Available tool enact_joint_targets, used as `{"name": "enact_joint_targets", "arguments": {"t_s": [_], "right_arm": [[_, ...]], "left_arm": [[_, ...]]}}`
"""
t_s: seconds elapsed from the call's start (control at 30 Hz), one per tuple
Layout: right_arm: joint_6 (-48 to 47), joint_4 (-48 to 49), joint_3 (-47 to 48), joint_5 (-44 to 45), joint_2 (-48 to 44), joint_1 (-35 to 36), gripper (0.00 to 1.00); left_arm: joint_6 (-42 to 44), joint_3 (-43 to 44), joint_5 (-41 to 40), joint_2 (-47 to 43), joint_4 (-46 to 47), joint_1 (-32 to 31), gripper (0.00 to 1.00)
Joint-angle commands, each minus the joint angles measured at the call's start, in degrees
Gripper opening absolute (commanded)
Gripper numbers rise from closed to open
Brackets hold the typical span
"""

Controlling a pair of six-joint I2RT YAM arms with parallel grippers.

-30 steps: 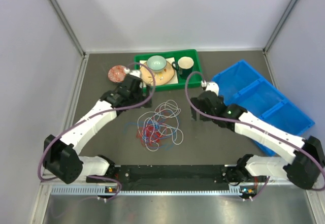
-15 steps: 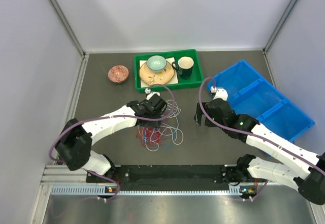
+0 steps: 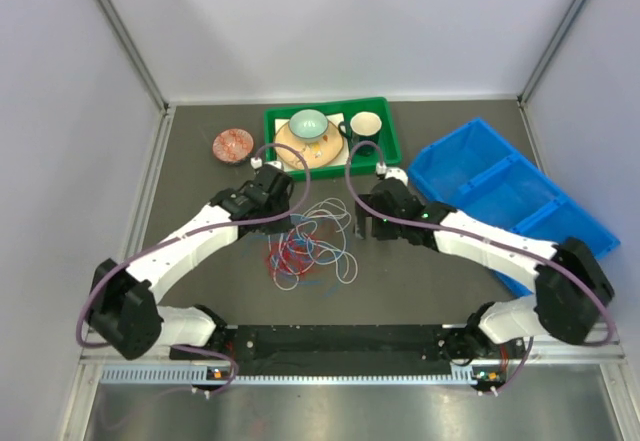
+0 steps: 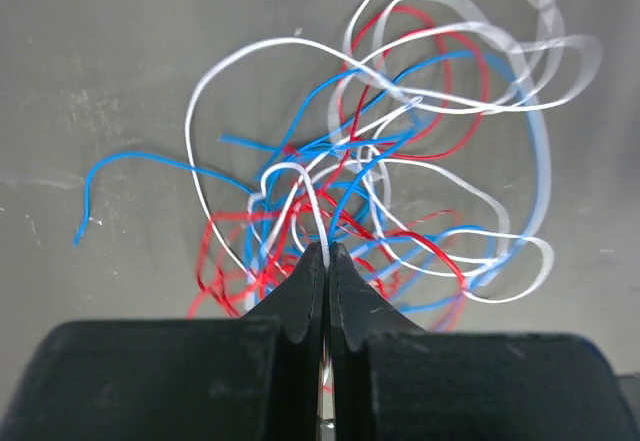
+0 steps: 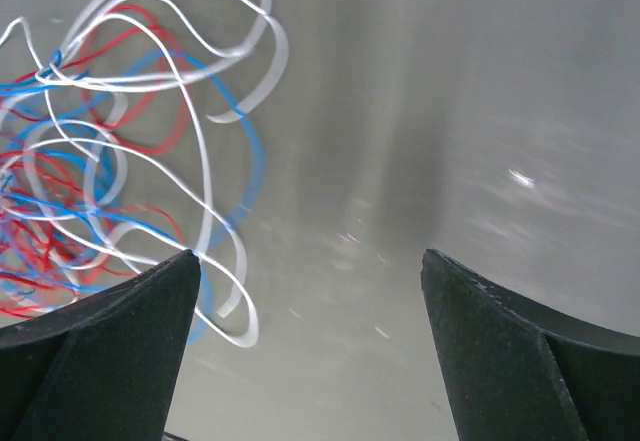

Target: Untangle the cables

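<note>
The cables (image 3: 305,249) lie in one tangle of white, red and blue loops on the dark table between my two arms. My left gripper (image 3: 284,221) sits at the tangle's upper left edge. In the left wrist view my left gripper (image 4: 326,251) is shut on a white cable (image 4: 316,216) that runs up out of the tips. A blue cable (image 4: 140,156) trails off to the left, and red cable (image 4: 222,229) loops bunch just beyond the tips. My right gripper (image 3: 375,229) stands open right of the tangle. The right gripper (image 5: 308,255) holds nothing, and a white loop (image 5: 225,306) lies by its left finger.
A green tray (image 3: 330,171) behind the tangle holds a plate, a pale bowl (image 3: 308,121) and a dark cup (image 3: 364,126). A small reddish dish (image 3: 232,145) sits left of the tray. A blue divided bin (image 3: 520,196) stands at the right, under the right arm.
My left gripper closed on the white cable and pulled back toward the upper left, shifting the loops. My right gripper moved left, closer to the tangle, still open.
</note>
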Motion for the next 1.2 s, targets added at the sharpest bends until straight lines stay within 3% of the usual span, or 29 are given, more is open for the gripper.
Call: {"name": "enact_joint_targets", "arguments": {"t_s": [0.0, 0.13, 0.47, 0.63, 0.67, 0.8, 0.97, 1.17], "right_arm": [[3.94, 9.10, 7.09, -8.33, 8.79, -1.24, 0.88], [7.38, 12.79, 10.17, -11.32, 14.09, -1.86, 0.81], [1.86, 12.63, 15.98, -12.12, 24.55, -1.07, 0.76], [0.80, 12.54, 20.11, -12.03, 29.56, -1.07, 0.69], [0.88, 12.63, 20.63, -11.86, 30.61, -1.07, 0.66], [1.50, 12.72, 22.04, -9.67, 29.14, -1.07, 0.00], [0.89, 12.98, 19.42, -2.81, 19.39, -1.68, 0.00], [-3.67, 12.98, 20.36, 0.45, 1.11, -2.30, 0.00]], "left_arm": [[0.89, 0.09, 6.86, -3.19, 2.59, 1.86, 0.00], [0.10, -0.53, 7.56, -3.19, 2.86, 2.13, 0.00], [-0.08, -0.09, 8.27, -3.80, 3.21, 2.48, 0.00], [-0.43, 0.00, 8.97, -4.07, 3.82, 2.83, 0.00], [-0.43, -0.09, 8.97, -4.16, 4.00, 2.83, 0.00], [-0.16, -0.18, 11.52, -3.98, 4.44, 3.27, 0.00], [1.76, 0.44, 11.26, -5.03, 4.62, 4.67, 0.00], [5.28, -0.70, 12.40, -5.39, 4.79, 12.14, 0.01]]}}
